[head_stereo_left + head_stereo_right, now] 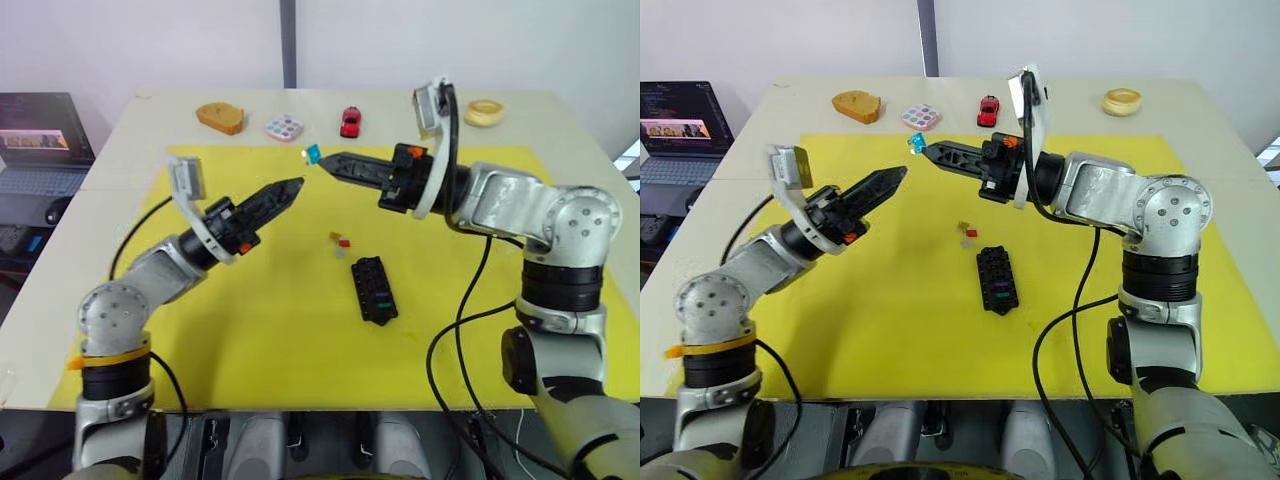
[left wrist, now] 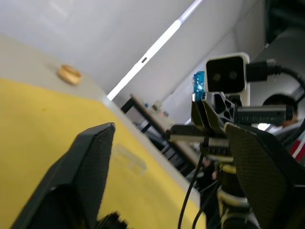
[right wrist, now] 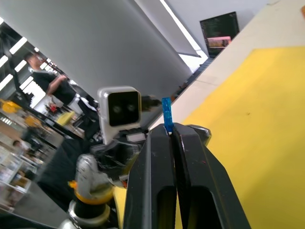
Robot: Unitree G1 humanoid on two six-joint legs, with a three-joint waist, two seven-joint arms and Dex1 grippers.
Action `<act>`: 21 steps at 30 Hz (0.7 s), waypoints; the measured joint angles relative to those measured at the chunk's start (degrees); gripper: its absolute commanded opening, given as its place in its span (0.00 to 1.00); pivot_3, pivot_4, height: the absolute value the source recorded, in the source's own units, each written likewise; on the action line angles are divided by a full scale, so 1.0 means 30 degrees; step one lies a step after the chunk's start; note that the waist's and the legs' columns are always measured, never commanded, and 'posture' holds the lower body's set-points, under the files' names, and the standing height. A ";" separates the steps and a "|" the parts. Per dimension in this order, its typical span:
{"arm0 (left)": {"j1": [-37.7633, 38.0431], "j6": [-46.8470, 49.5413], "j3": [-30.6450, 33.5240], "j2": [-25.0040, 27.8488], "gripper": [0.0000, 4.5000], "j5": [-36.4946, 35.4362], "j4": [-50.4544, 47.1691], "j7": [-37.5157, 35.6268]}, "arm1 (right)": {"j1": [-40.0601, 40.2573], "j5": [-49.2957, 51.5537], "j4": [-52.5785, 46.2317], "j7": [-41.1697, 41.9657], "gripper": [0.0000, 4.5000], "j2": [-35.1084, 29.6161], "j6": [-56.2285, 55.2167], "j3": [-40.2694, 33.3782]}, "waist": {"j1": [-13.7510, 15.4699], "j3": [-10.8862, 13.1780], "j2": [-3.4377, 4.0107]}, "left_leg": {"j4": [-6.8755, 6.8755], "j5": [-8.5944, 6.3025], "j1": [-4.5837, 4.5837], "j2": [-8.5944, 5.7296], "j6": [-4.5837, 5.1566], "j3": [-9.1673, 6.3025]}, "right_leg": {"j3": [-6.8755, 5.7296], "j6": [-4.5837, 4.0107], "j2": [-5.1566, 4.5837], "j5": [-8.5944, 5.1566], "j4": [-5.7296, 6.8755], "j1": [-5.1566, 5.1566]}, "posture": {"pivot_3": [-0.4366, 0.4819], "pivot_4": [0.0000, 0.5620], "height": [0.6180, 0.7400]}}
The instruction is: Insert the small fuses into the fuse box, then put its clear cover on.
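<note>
Yellow matting covered the table (image 1: 560, 130), with the fuse box (image 1: 374, 290) lying near its middle. A teal-blue fuse (image 1: 313, 154) was pinched at the clenched tips of the right gripper (image 1: 327, 161), raised well above the mat. The left gripper (image 1: 294, 187) was held parted and empty close by. For a clean handover, the fuse would best be gripped by its plastic head, blades left free.

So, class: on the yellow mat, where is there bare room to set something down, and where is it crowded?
Bare mat lies left of the fuse box, toward the near edge, and right of it too. It is crowded mid-mat, where loose fuses lie just beyond the box, and along the far table edge with the toy car.
</note>
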 measured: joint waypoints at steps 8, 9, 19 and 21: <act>0.0738 -0.1101 -0.3942 0.7868 0.80 0.7822 -0.2079 -0.7075 | 0.1712 -1.4255 -0.2566 1.7666 0.00 -0.9112 -0.9183 0.6926 | 0.0009 0.0021 0.0014 | -0.0142 -0.0020 -0.0014 -0.0040 -0.0012 0.0168 | 0.0098 0.0034 -0.0047 -0.0028 -0.0081 -0.0209 | 0.48 0.27 1.00; 0.0747 -0.1635 -0.4806 0.8374 0.80 0.8883 -0.2322 -0.7970 | 0.1825 -1.5603 -0.2281 1.9398 0.00 -0.9403 -1.0485 0.7743 | -0.0006 0.0021 0.0013 | -0.0157 -0.0017 -0.0014 -0.0037 -0.0017 0.0209 | 0.0136 0.0032 -0.0049 -0.0027 -0.0080 -0.0239 | 0.48 0.27 1.00; 0.0832 -0.3562 -0.7954 0.8753 0.80 1.3112 -0.4461 -1.1429 | 0.1740 -2.3293 0.1520 2.6746 0.00 -0.8638 -1.8410 0.9904 | -0.0099 0.0030 0.0012 | -0.0276 0.0037 -0.0006 0.0084 -0.0084 0.0331 | 0.0159 -0.0014 -0.0035 -0.0018 -0.0061 -0.0288 | 0.48 0.27 1.00; 0.1013 -0.3479 -0.7932 0.8570 0.80 1.3114 -0.4645 -1.1391 | 0.1737 -2.3770 0.1956 2.7072 0.00 -0.8207 -1.8874 0.9898 | -0.0127 0.0031 0.0013 | -0.0258 0.0041 0.0016 0.0091 -0.0082 0.0329 | 0.0153 -0.0014 -0.0019 -0.0018 -0.0053 -0.0260 | 0.48 0.27 1.00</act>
